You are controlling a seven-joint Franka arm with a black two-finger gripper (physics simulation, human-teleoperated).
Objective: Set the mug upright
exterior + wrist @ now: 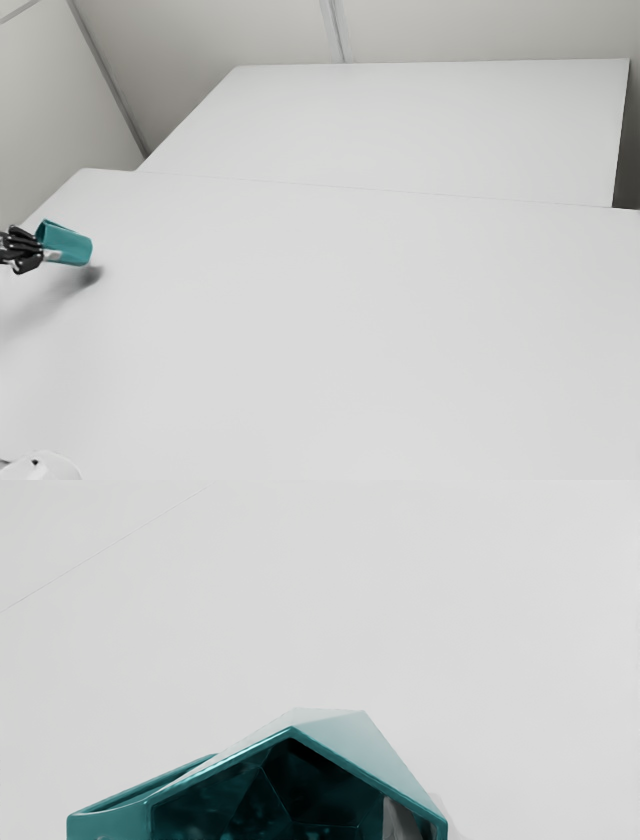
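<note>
The mug (68,245) is teal and faceted, held at a tilt near the exterior view's left edge, its mouth toward the gripper (47,255) and its base lower, over the white table (350,330). The gripper is closed on the mug's wall by the rim — in the wrist view a grey fingertip (400,822) reaches inside the mouth. The handle (140,787) runs along the mug's side, away from that fingertip. A dark shadow (90,276) lies on the table just beside the base, fading toward the exterior view's lower left. Farther out, a second white surface (400,125) adjoins the table's far edge, with pale wall panels (210,40) beyond — and a rounded white part (42,468) sits in the exterior view's lower left corner.
</note>
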